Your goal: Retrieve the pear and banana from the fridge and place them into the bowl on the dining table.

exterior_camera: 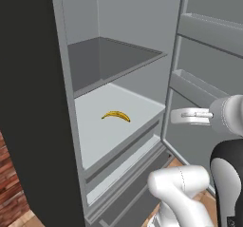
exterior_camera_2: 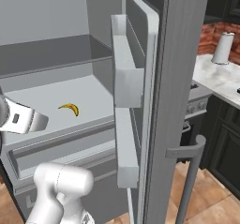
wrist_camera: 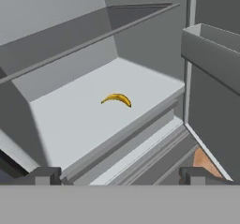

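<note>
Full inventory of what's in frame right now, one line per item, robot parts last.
banana: 1, yellow, lying on the middle shelf inside the fridge, nothing touching it
fridge: 1, grey outside, light grey inside, door swung open
door bins: at least 2, light grey, on the inner side of the open door
bar handle: 1, grey, vertical, on the door's outer face
counter: 1, white marble, right of the fridge
white cylinder: 1, standing on the counter by the brick wall
floor: terracotta tiles
gripper: 1, dark tips, open, holding nothing, outside the fridge facing the banana
</note>
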### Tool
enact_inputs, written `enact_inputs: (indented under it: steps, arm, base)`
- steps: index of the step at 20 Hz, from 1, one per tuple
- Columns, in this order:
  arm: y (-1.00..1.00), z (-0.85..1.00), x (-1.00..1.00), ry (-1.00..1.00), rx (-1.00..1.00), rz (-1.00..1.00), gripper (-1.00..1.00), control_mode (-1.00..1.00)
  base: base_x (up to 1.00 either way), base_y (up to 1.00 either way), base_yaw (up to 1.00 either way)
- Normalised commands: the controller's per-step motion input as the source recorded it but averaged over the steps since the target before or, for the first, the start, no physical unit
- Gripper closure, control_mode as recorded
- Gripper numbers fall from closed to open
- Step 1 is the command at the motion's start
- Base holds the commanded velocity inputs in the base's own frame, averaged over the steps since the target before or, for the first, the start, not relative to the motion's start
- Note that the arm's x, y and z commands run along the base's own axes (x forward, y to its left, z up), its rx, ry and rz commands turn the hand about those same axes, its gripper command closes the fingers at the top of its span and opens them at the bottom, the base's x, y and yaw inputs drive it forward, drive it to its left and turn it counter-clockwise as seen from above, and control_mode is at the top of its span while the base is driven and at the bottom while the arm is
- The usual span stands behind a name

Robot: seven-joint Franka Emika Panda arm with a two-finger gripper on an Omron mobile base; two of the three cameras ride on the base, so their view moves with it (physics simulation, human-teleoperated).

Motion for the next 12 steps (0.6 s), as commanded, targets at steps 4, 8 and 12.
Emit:
enact_inputs:
  steps: [4, 8, 12]
  arm:
    - [0.0, 0.0, 0.0, 0.0, 0.0, 0.0, -1.0, 1.0]
    - [0.0, 0.0, 0.0, 0.0, 0.0, 0.0, -1.0, 1.0]
    - [0.06, 0.0, 0.0, 0.02, 0.0, 0.02, -1.0, -1.0]
  base:
    - [0.0, 0.0, 0.0]
    - [0.0, 0.0, 0.0]
    - [0.0, 0.06, 0.01]
